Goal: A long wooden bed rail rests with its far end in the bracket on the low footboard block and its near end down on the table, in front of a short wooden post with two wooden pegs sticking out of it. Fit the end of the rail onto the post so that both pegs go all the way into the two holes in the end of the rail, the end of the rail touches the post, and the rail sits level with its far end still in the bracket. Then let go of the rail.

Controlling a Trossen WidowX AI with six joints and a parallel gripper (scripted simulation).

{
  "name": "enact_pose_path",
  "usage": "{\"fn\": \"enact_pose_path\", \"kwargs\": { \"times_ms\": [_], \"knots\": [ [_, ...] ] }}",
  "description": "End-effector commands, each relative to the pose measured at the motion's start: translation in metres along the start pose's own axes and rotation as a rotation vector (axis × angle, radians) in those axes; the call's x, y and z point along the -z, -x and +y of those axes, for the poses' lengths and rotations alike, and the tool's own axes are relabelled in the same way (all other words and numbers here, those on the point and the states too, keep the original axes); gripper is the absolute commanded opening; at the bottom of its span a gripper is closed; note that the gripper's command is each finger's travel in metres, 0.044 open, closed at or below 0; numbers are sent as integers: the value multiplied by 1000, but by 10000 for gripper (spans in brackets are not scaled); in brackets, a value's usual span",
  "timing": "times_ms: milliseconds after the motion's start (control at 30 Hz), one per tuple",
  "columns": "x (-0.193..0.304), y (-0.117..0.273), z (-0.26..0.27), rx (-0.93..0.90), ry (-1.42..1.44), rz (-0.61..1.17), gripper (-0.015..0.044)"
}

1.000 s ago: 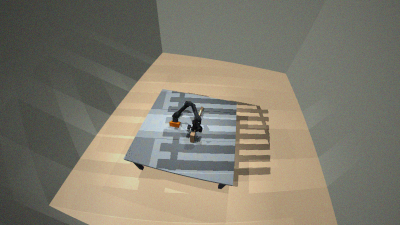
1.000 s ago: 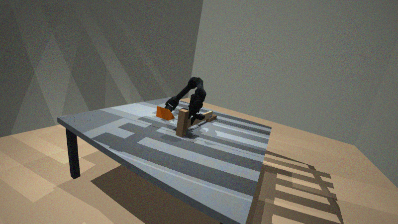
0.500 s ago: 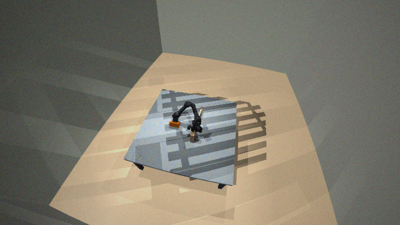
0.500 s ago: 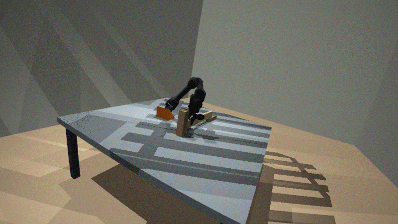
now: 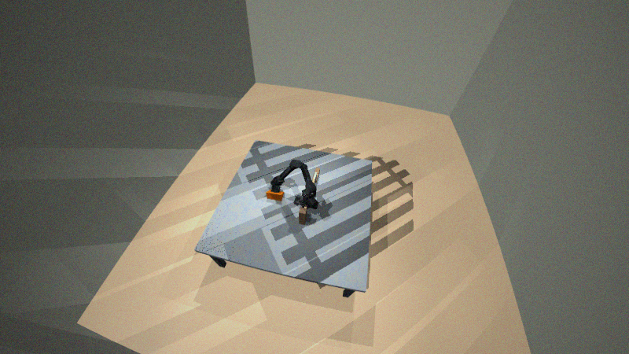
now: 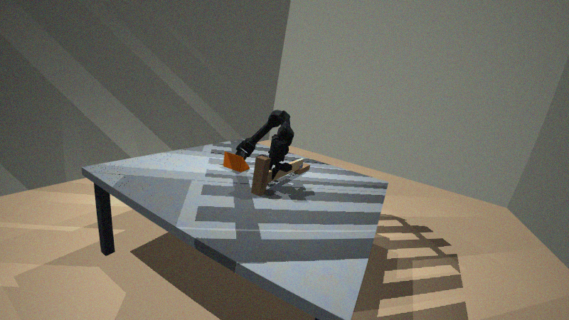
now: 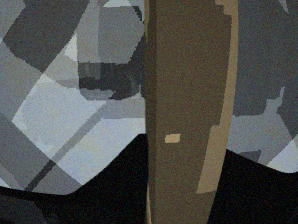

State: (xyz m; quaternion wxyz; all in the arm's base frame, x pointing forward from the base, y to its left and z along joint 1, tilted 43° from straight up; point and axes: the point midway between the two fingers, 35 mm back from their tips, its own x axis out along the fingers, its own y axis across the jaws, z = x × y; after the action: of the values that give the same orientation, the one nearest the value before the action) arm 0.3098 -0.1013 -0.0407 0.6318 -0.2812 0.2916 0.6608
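Note:
The wooden rail (image 5: 315, 177) (image 6: 293, 166) (image 7: 192, 90) runs from the low footboard block (image 6: 305, 168) toward the short upright post (image 5: 302, 216) (image 6: 260, 177). My gripper (image 5: 305, 204) (image 6: 274, 172) (image 7: 164, 141) is shut on the rail close to the post, with a dark finger on each side of it in the wrist view. The rail looks raised off the table near the post and roughly level. The arm and post hide the rail's near end, so the pegs, the holes and any gap at the post cannot be made out. The bracket is too small to read.
The arm's orange base block (image 5: 274, 195) (image 6: 235, 161) stands on the table (image 5: 237, 237) (image 6: 318, 274), to the left of the rail and post in the top and exterior views. The arm arches over from it. Striped shadows cross the table and floor.

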Motion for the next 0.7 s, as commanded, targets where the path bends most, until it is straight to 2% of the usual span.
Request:
{"fn": "enact_pose_path", "kwargs": {
  "times_ms": [0,667],
  "knots": [
    [4,4,-2,11,2,8,0],
    [10,4,-2,11,2,9,0]
  ]
}}
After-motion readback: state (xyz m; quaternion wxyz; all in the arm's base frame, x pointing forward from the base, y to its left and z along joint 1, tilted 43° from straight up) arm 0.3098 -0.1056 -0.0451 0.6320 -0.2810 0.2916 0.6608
